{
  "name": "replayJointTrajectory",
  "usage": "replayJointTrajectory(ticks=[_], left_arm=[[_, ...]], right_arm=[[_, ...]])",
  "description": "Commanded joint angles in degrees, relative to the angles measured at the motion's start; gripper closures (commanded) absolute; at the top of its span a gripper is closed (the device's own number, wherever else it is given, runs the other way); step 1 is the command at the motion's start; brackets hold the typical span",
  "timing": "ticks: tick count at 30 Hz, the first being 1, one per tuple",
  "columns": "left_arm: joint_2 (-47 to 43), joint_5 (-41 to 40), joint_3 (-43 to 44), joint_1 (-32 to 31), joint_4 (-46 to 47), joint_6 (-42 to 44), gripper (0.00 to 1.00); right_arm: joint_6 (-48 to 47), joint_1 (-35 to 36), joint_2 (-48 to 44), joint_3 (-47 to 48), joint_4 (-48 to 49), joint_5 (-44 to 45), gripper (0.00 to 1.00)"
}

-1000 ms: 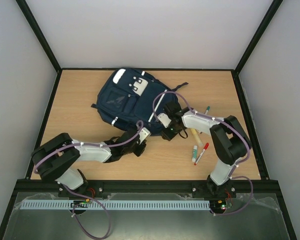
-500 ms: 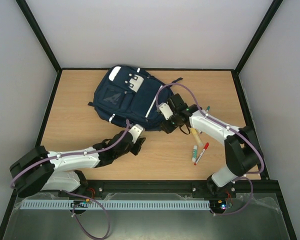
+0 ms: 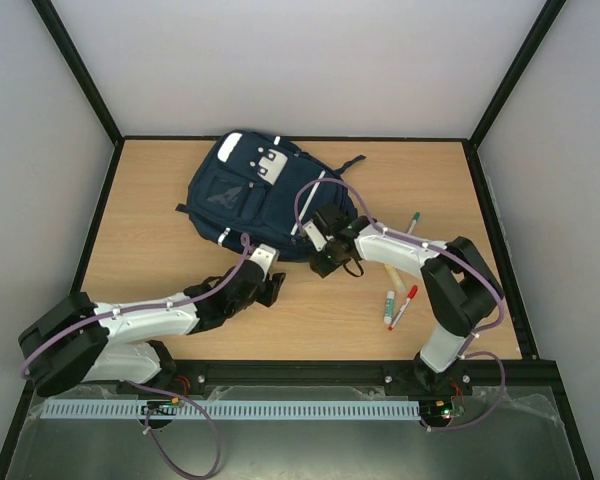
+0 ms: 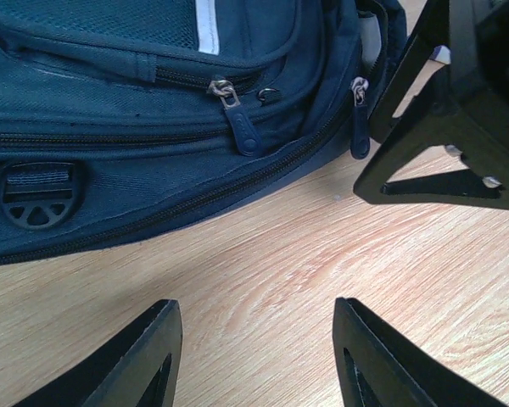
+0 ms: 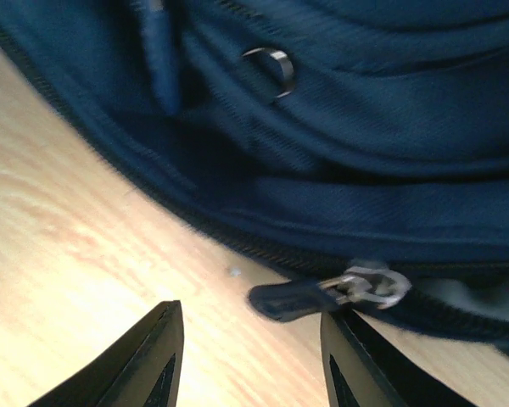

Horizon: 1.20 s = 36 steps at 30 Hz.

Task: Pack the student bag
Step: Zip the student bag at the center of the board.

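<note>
A light wooden table [image 3: 150, 215] fills the middle, its grain running left to right. Plain pale grey walls [image 3: 300, 60] rise on the far, left and right sides, met by slanting black frame bars [image 3: 78, 70]. A black rail [image 3: 300, 372] runs along the near edge, with a white slotted strip [image 3: 280, 410] nearer still. The light is soft and even.

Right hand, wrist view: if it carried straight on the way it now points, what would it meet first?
Probably the zipper pull, which lies just ahead of the open right hand on the lower seam of the student bag. Depth is unclear.
</note>
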Motion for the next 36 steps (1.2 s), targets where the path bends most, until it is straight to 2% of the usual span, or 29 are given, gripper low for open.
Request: replayJointTrajectory(ticks=[1,9,14,22,29,36], left_arm=[[-2.19,-2.44,-0.67,0.2,-1.16,-2.08,0.47],[-1.72,-2.4,-0.7,0.11,-0.92,-2.5,0.46],[-2.06,-2.22,-1.31,0.03,-0.61,-2.96,0.45],[-1.14,-1.48,-1.65,0.0,0.81,-2.41,0.44],[-1.82,-1.24,-2.61,-0.15,0.6,-2.52,0.44],[-3.52,-1.53,-3.61,-0.15,0.06,-2.16,0.44]], right_arm=[[1.49,0.02,2.36,2.56,1.71,8.48,0.56],[0.38,-0.26,3.57,1.33,6.59,12.27,0.67],[-0.85,-0.86,-1.4,-0.31,7.19,13.97,0.75],[-3.01,-3.55,-1.99,-1.1,6.09,7.23,0.84],[-3.51,-3.65,0.08,-1.83,6.87,4.16,0.85],[-4.68,-5.91,-5.43,-3.77,8.33,2.2,0.83]])
